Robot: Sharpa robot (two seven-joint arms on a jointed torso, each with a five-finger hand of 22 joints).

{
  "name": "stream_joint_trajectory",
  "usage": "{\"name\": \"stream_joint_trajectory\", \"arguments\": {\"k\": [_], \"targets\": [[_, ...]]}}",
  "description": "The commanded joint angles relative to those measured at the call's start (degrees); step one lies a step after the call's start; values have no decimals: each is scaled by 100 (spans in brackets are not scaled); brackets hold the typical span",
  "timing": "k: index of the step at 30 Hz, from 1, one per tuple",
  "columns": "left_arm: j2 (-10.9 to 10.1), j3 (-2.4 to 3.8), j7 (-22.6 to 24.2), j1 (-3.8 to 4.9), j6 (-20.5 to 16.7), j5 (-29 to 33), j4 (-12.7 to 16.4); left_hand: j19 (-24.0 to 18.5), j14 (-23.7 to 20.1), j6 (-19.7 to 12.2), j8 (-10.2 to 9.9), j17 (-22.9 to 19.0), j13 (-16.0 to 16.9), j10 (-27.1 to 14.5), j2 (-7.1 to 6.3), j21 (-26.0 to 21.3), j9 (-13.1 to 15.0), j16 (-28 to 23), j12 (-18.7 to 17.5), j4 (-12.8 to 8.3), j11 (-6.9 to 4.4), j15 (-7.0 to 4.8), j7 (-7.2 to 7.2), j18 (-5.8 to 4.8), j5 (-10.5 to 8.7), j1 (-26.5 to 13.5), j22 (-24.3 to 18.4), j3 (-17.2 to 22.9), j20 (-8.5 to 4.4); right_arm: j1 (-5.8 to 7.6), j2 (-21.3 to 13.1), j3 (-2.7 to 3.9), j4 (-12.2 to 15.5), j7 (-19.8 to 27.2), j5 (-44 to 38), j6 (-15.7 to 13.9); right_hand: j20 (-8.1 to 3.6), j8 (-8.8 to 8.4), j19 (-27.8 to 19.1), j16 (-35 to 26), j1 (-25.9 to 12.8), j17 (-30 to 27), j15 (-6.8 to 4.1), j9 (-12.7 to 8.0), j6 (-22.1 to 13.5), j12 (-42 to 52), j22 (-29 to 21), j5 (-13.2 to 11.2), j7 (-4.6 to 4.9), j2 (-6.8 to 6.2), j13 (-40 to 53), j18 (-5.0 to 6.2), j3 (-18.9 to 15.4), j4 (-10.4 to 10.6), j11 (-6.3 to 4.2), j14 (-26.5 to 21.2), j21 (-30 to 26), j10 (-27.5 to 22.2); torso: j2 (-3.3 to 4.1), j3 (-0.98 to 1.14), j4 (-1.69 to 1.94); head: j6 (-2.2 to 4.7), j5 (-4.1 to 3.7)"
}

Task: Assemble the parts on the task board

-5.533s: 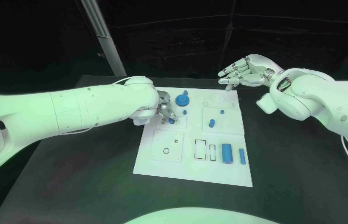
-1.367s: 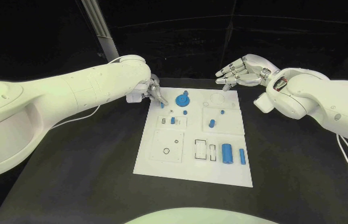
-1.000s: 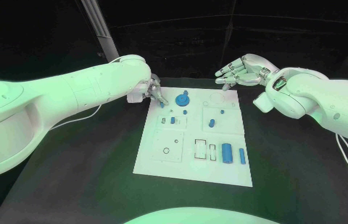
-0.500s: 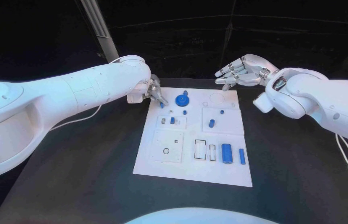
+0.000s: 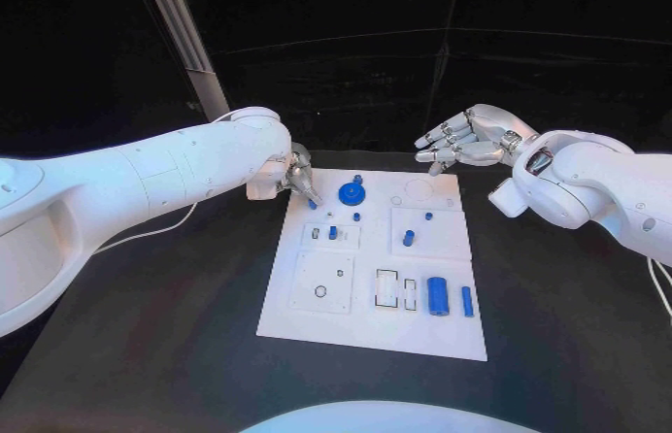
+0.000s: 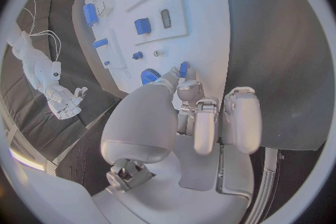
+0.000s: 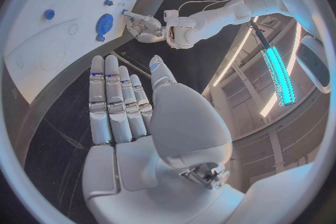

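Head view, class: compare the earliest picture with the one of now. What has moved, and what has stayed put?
The left hand has drawn back a little way across the task board to its far left corner, pinching a small blue part. The right hand stayed raised and open beyond the far right corner. The blue gear and cylinder did not move.

We see the flat white rectangular task board (image 5: 373, 287) as the brightest thing in the head view, evenly lit from above, with only faint shadows at its small blue parts. Around the board the matte black table (image 5: 168, 355) swallows the light, and beyond the board's far edge the background is almost wholly dark. The glossy white arm shells carry soft highlights. In both wrist views, straight edges of the board bow strongly towards the circle's rim. In the right wrist view, a long turquoise strip lamp (image 7: 277, 75) glares overhead.
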Motion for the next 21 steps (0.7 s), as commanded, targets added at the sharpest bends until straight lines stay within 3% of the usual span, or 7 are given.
{"name": "stream_joint_trajectory", "arguments": {"k": [1,2,4,11,21], "targets": [[-64,1,177,3,-145,74,90,139,601,-13,75,1509,-8,70,-95,0,65,18,-22,-484,-5,18,5,13,31,-48,300,682,-21,9,1,4,-1,39,-2,44,26,-18,8,-21,-32,-9,-2,-6,-51,13,-7,26,0,11,-7,26,-33,-13,12,-32,-18,-31,-4,-3,7,-2,-2],[-90,1,184,3,-173,76,129,140,601,-19,120,1509,-23,99,-182,-2,98,18,-32,-531,-15,31,16,15,35,-198,307,965,-22,9,0,4,-2,39,-2,44,26,-18,8,-21,-32,-9,-2,-6,-51,13,-7,26,0,11,-7,26,-33,-13,12,-32,-18,-31,-5,-1,10,-2,-2],[-154,2,195,4,-240,79,223,141,601,-21,139,1509,-12,115,-226,-2,114,18,-21,-554,-1,19,-1,13,14,-252,310,1050,-16,9,-2,4,-4,40,-2,44,28,-15,15,-19,-28,-18,-1,-5,-54,24,-16,33,1,22,-15,27,-32,-21,14,-35,-33,-39,-6,0,14,0,0],[-457,4,154,13,-571,164,684,145,601,-11,190,1509,34,165,-278,-1,155,18,25,-581,-9,13,-13,12,7,-377,319,1223,-20,9,-7,4,-18,42,-2,47,28,-15,15,-19,-28,-18,-1,-5,-54,24,-16,33,1,22,-15,27,-32,-21,14,-35,-33,-39,-11,2,15,10,20],[-1013,-2,-57,18,-1248,293,1616,157,601,-1,277,1509,108,232,-348,8,222,18,97,-613,-29,-5,-35,9,7,-539,340,1446,-37,10,-15,4,-35,42,-2,64,28,-15,15,-19,-28,-18,-1,-5,-54,24,-16,33,1,22,-15,27,-32,-21,14,-35,-33,-39,-27,19,47,11,18]]}}
